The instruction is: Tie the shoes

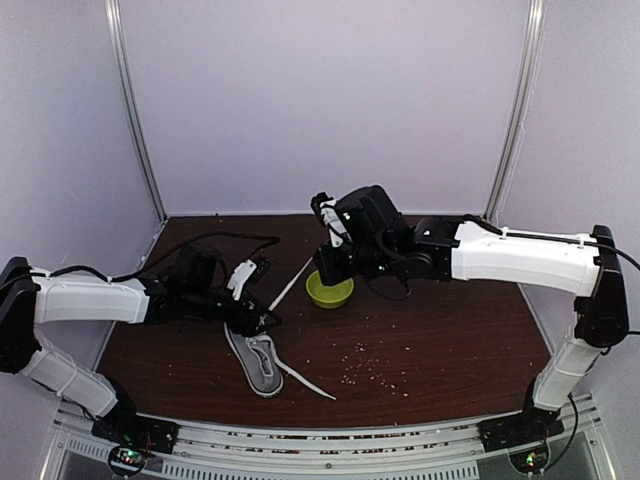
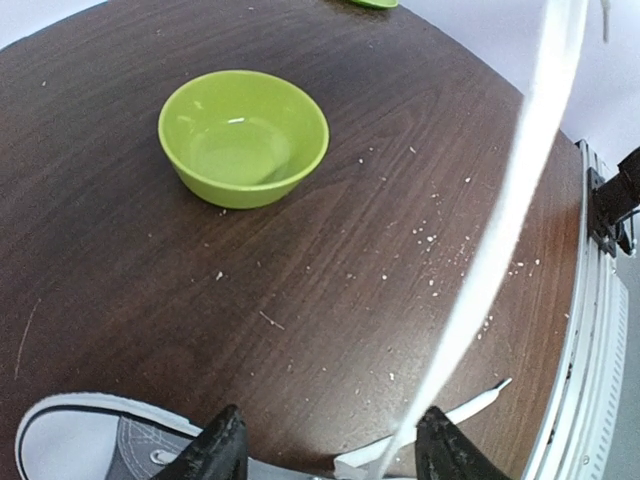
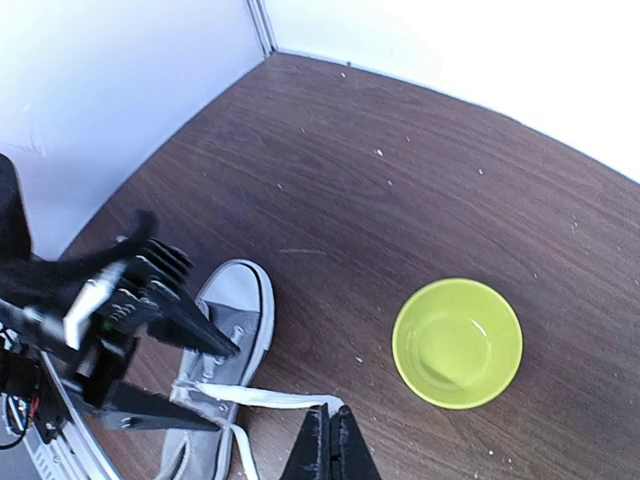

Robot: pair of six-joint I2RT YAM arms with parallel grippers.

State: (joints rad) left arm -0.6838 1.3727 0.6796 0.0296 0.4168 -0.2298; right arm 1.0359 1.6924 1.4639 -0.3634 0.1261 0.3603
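The right gripper (image 3: 327, 440) has its two fingers pressed together on the end of a white lace (image 3: 262, 398), pinching the flat strip. From that pinch the lace runs in a straight line down and across toward the left arm, ending at the grey sneaker (image 3: 232, 322). Just beside the right gripper, and lower than it, a green bowl (image 3: 457, 342) sits upright on the dark wood table (image 3: 400, 190), apart from the lace. The left gripper (image 2: 330, 445) is spread wide, its black fingers (image 2: 215, 452) well apart, and it hangs low over the laced part of the sneaker. The stretched lace rises from between those fingers, close beside one of them, though I cannot tell whether it touches that finger. The sneaker lies flat on its sole under this gripper. Its white toe cap points away from the arm bases and shows just past one finger, while the open heel end lies nearer the bases. A loose lace end (image 2: 480, 395) trails off the sneaker onto the wood, out beyond the other finger. Farther out, between the two arms, pale crumbs (image 1: 365, 372) are scattered over the table.
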